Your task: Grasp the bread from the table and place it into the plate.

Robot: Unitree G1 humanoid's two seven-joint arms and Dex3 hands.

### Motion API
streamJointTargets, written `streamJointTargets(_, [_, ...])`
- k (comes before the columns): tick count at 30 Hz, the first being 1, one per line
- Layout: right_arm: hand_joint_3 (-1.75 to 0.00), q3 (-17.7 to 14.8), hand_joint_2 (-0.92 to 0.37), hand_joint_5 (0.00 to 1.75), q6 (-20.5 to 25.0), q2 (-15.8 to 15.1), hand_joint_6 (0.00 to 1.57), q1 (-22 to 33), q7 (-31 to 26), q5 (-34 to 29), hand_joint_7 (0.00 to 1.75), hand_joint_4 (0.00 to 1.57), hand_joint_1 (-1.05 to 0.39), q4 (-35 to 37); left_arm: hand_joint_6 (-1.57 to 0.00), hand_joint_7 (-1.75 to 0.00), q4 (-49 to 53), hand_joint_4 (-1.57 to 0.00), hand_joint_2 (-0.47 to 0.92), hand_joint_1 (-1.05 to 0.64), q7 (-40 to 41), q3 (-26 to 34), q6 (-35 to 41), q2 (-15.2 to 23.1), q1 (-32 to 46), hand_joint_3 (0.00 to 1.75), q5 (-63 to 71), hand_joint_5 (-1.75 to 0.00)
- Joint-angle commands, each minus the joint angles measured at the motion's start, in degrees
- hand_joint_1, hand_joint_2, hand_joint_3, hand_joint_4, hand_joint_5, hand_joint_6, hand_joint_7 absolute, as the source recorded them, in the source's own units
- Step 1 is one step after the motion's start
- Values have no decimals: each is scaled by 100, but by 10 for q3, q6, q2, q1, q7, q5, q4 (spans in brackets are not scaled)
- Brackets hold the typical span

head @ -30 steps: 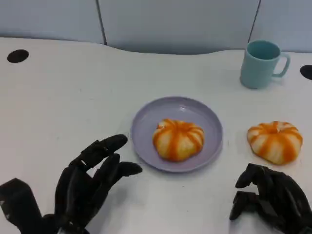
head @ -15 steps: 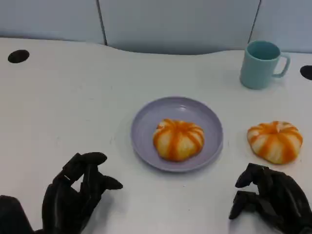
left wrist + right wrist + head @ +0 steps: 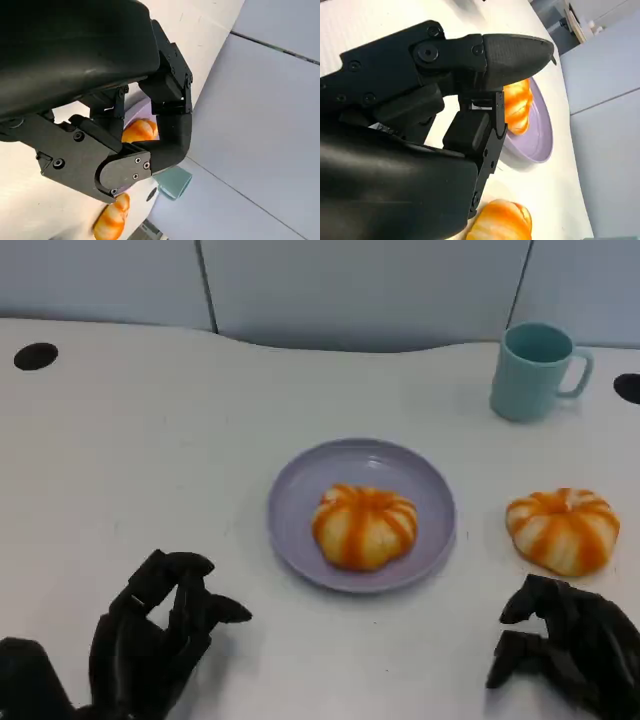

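Note:
A lilac plate (image 3: 298, 502) lies mid-table with one orange-striped bread bun (image 3: 365, 527) on it. A second, similar bun (image 3: 562, 530) sits on the bare table to the plate's right. My right hand (image 3: 565, 652) rests just in front of that bun, apart from it, fingers curled in on nothing. My left hand (image 3: 152, 635) is near the table's front, left of the plate, fingers also curled and holding nothing. The right wrist view shows the loose bun (image 3: 502, 223) close by, and the plated bun (image 3: 517, 107) on the plate (image 3: 543, 136).
A teal mug (image 3: 535, 370) stands at the back right, behind the loose bun. Two dark holes (image 3: 35, 356) (image 3: 630, 388) mark the table's far left and far right. White tabletop stretches to the left of the plate.
My left hand has drawn back from the plate toward the front edge and curled its spread fingers in. My right hand has slipped slightly nearer the front edge. Both buns stay put.

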Motion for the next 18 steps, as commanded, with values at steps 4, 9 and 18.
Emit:
streamJointTargets(4, [-43, -4, -92, 107, -4, -8, 112, -4, -3, -4, 105, 125, -43, 11, -64, -134, 11, -67, 61, -41, 3, 9, 4, 7, -14, 72, -10, -156])
streamJointTargets(9, [-44, -4, -92, 107, -4, -8, 112, -2, 1, -3, 102, 123, -42, 9, -65, -133, 12, -69, 61, -41, -2, 10, 6, 11, -17, 72, -7, -154])
streamJointTargets(18, [-40, -3, -92, 107, -1, -7, 114, -4, -4, -5, 99, 123, -43, 10, -65, -134, 25, -70, 54, -42, -17, 9, 2, 15, -21, 81, -5, -154])
